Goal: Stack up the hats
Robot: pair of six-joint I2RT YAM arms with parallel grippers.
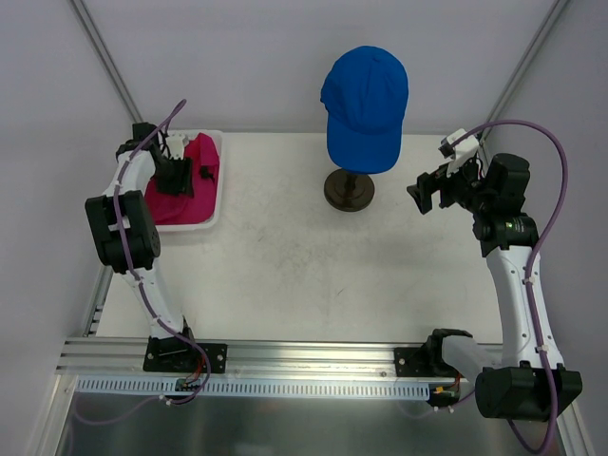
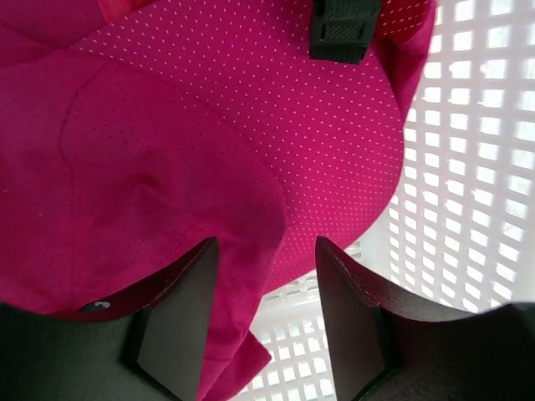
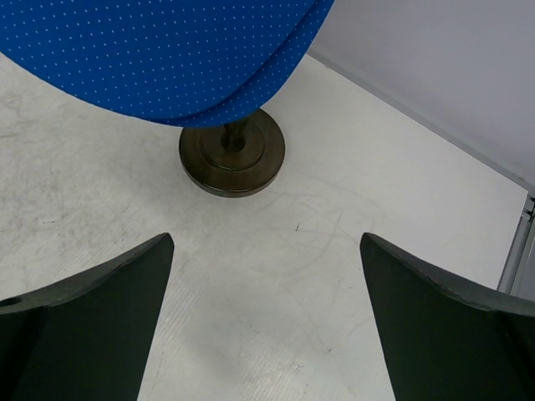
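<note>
**Left half-open over pink hat in basket, right wide open by blue hat**

Left gripper (image 2: 263, 334): down in the white basket (image 2: 468, 167) at the far-left corner of the table (image 1: 285, 275). Jaws about half apart. The edge of the pink hat (image 2: 167, 167) runs into the gap and lies against my left-hand finger (image 2: 175, 334). Basket mesh shows between the fabric and the other finger, so nothing is pinched. The hat's black buckle (image 2: 343, 29) is at the top of the wrist view. The pink fabric fills most of the basket; I can't tell whether it's one hat or two.

Right gripper (image 3: 267, 317): jaws fully wide, nothing between them, held above the bare table. It points at the round dark stand (image 3: 232, 154), well apart from it.

Blue hat (image 1: 366, 104): sits on top of that stand at the back centre, brim hanging down toward the near side. Neither gripper touches it. It is well apart from the basket.
</note>
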